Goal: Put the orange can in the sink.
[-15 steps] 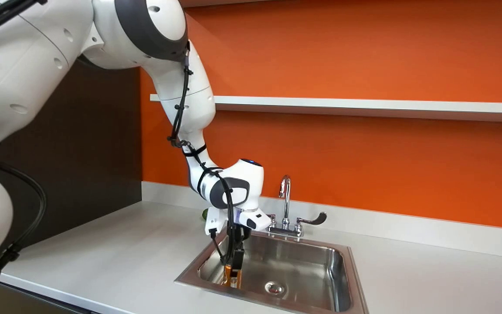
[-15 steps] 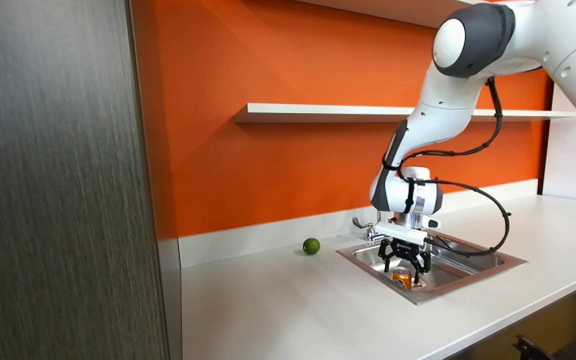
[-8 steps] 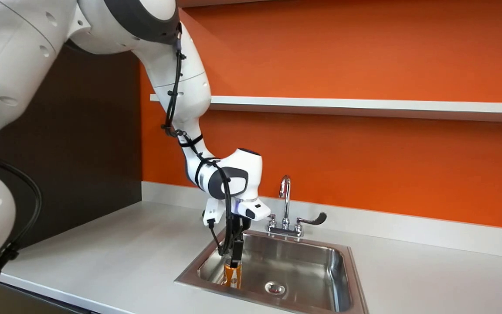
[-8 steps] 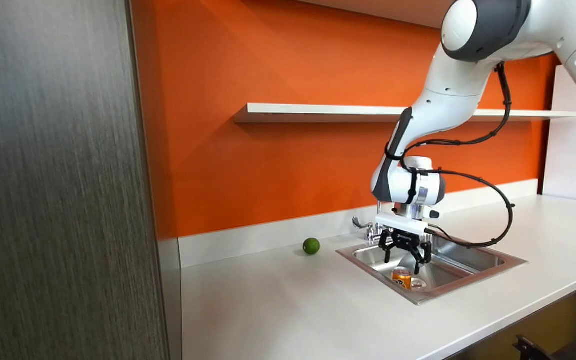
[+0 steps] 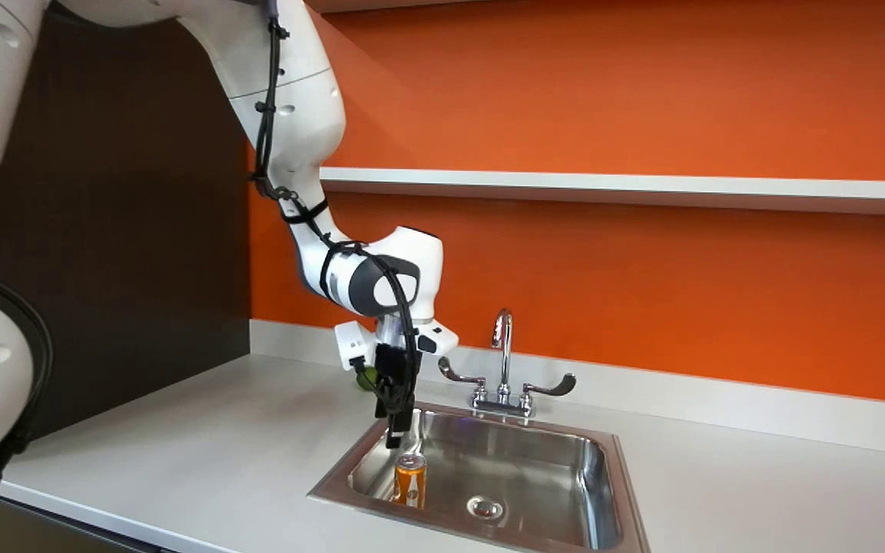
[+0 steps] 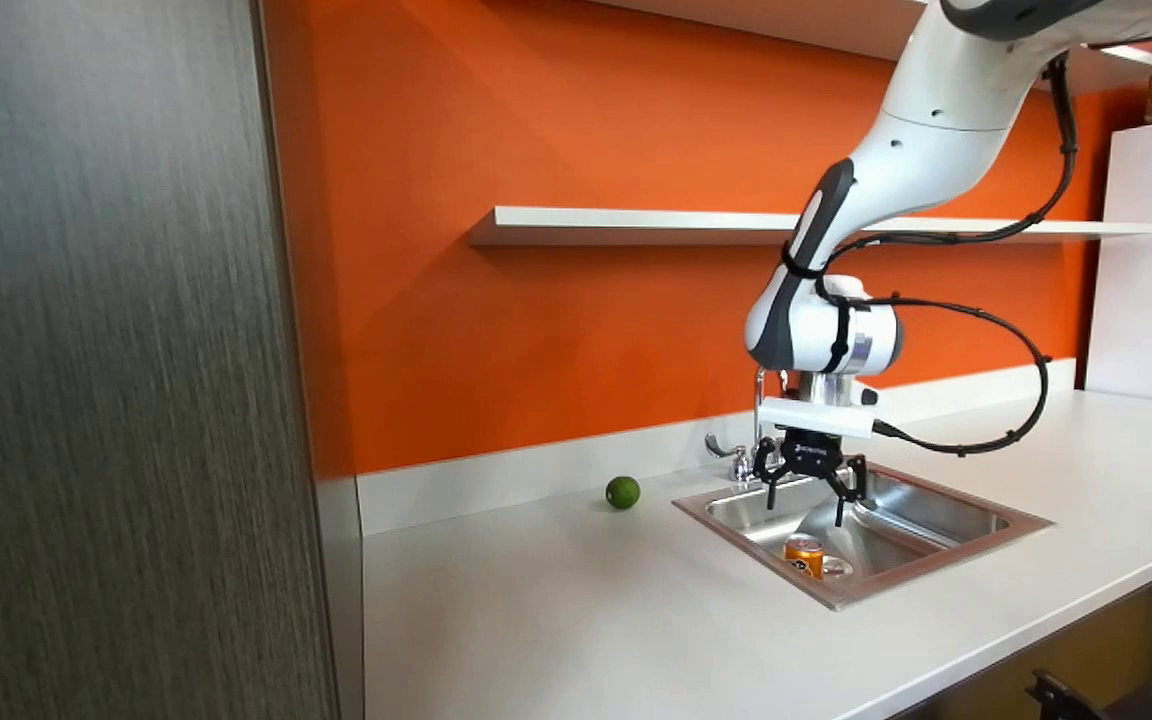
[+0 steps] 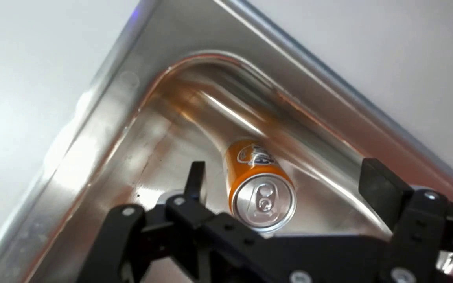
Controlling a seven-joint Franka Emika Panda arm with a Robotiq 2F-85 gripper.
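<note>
Arm (image 6: 926,165) bent downward, tool (image 6: 805,509) above the sink (image 5: 542,465), gaping wide and empty, orange can (image 7: 260,184) upright inside sink, below and apart from tool, faucet (image 6: 742,466) at sink's wall-side edge, part-masked by arm in an exterior view, green ball (image 6: 622,492) on desk (image 6: 546,610) near sink.

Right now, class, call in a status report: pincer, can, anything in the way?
Pincer open, over the sink, holding nothing. Can upright in the sink. Nothing seen between them; green ball outside, on the counter.
</note>
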